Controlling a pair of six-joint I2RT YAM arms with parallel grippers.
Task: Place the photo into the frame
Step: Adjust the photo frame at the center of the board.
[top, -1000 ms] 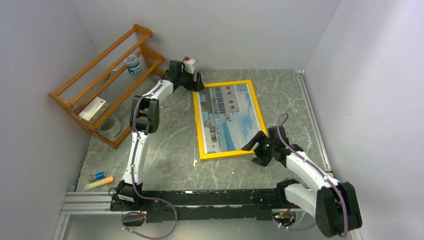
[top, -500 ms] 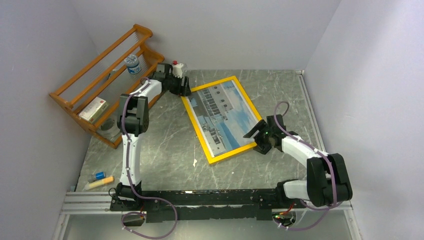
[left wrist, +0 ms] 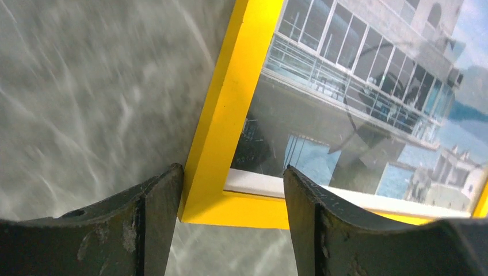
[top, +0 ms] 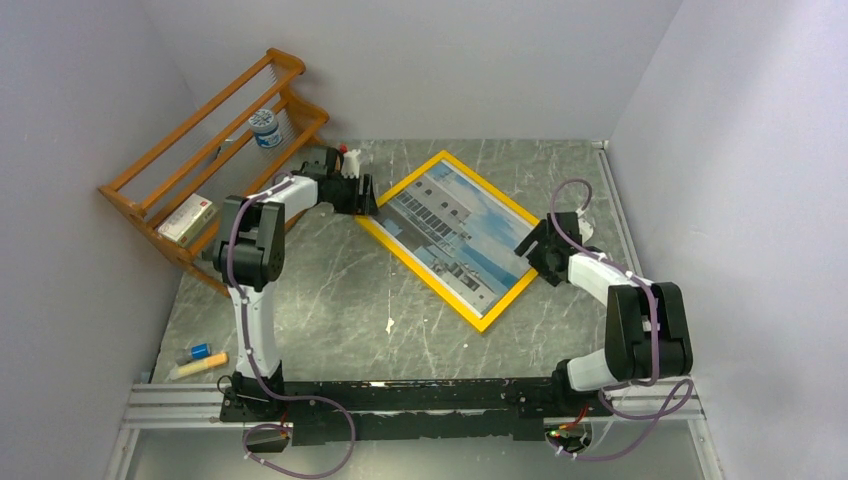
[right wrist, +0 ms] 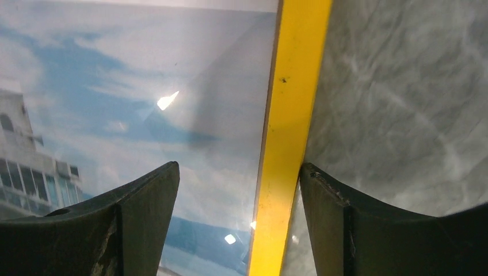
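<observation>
The frame [top: 421, 273], with its narrow yellow border, lies flat and diagonal on the grey marble table. The photo [top: 455, 235] of a white building and blue sky sits inside it behind glass. My left gripper [top: 362, 203] is at the frame's left corner. In the left wrist view the gripper [left wrist: 233, 190] is open and straddles the yellow corner [left wrist: 227, 115], one finger against the outer edge, the other over the photo [left wrist: 357, 86]. My right gripper [top: 535, 250] is at the frame's right edge. It is also open [right wrist: 239, 172], straddling the yellow border [right wrist: 290, 103] beside the photo's sky [right wrist: 144, 103].
An orange-brown wooden rack [top: 200, 170] stands at the back left with a jar [top: 265, 128] and a small box [top: 187, 218] on it. A tape roll [top: 222, 252] lies by its foot. Small tubes [top: 200, 360] lie near left. A white scrap [top: 390, 324] lies before the frame. Walls stand close on three sides.
The frame with the photo has turned counterclockwise on the table from nearly upright to diagonal. My left gripper moved left and nearer with its corner. My right gripper moved farther back and right.
</observation>
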